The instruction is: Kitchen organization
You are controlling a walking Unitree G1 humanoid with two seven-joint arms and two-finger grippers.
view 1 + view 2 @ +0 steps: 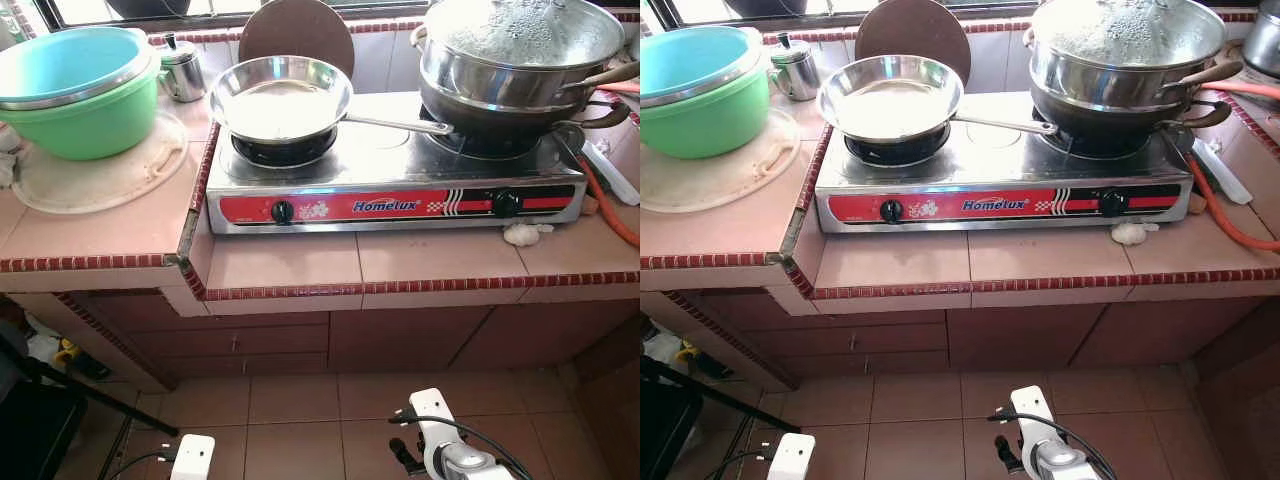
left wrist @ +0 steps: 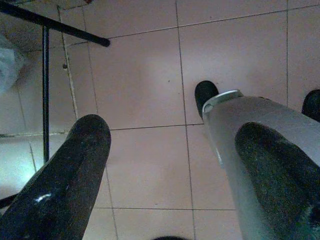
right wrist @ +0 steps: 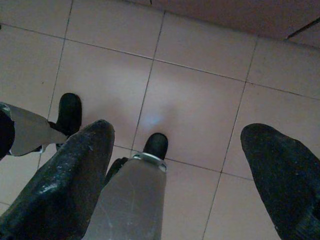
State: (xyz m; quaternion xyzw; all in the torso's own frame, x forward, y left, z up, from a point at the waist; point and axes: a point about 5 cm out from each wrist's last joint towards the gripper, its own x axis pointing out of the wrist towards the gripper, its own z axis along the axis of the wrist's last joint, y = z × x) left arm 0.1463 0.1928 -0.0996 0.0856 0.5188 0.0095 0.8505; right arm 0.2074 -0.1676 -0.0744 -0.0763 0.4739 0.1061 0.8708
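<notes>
Both arms hang low, left gripper (image 2: pixel 165 165) and right gripper (image 3: pixel 177 165) spread, holding nothing; frying pan (image 1: pixel 281 98) and stacked pots (image 1: pixel 520 60) sit on the stove (image 1: pixel 395 175). Progress seems undecidable.

2 head eyes look down at stove (image 1: pixel 395 190); 2 wrist cameras face floor (image 2: pixel 150 75) closely.
</notes>
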